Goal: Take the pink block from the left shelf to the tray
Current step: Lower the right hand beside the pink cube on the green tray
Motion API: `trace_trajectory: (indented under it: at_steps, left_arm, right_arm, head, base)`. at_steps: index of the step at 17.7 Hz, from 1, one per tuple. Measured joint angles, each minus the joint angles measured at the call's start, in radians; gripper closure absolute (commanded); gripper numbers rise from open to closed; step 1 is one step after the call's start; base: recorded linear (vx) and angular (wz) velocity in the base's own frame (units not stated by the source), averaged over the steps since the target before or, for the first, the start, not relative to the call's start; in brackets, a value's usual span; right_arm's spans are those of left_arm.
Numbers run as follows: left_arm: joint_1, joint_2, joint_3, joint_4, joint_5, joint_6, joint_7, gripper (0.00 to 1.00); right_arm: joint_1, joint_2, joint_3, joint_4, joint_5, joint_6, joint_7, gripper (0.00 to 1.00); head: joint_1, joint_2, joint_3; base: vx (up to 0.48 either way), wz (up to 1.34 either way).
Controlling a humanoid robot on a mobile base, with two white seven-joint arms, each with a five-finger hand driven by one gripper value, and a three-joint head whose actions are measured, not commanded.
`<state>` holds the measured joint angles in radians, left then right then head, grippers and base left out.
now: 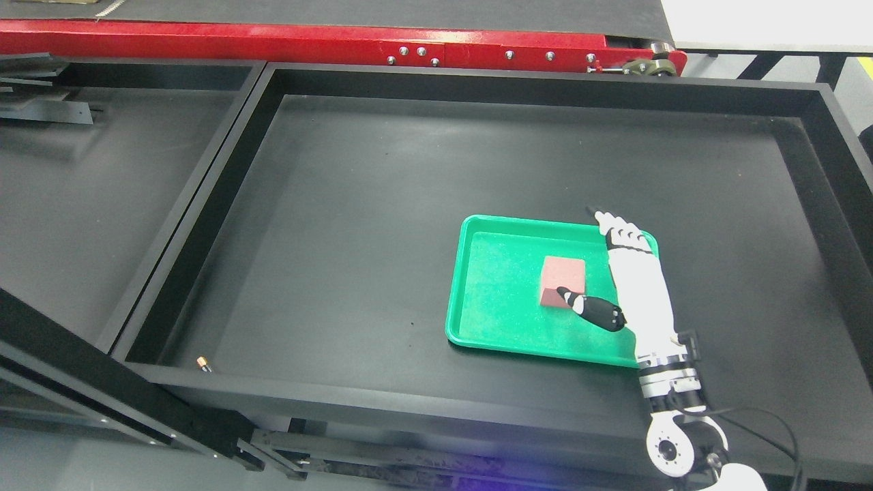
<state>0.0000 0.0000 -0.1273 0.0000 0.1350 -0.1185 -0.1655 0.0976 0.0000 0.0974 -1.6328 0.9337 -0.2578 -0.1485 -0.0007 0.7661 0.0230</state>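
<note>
The right hand hovers over the green tray, fingers extended and holding nothing. The pink block lies flat in the tray left of the palm, the thumb tip overlapping its near edge. It is roughly square, with no clear long axis.

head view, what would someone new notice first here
The bright green tray stands out on the dark bin floor, right of centre, with the pink block lying inside it. The right robot hand reaches over the tray's right side, fingers open, its dark thumb overlapping the block's near corner.

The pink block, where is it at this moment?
In the head view, the pink block lies inside the green tray, toward its right side. The right hand is open just beside it, with the thumb over the block's lower right corner.
</note>
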Motion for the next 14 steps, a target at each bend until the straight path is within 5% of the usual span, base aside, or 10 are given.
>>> trace_trajectory:
  at_steps: [7, 14]
  left_arm:
    - [0.000, 0.000, 0.000, 0.000, 0.000, 0.000, 0.000, 0.00]
    - [0.000, 0.000, 0.000, 0.000, 0.000, 0.000, 0.000, 0.00]
  right_arm:
    - [-0.006, 0.000, 0.018, 0.009, -0.027, 0.059, 0.174, 0.00]
    - [-0.009, 0.000, 0.038, 0.026, -0.054, 0.116, 0.197, 0.01]
  head:
    - [0.0000, 0.000, 0.000]
    - [0.0000, 0.000, 0.000]
  base:
    - [0.062, 0.00]
    - [0.023, -0.02]
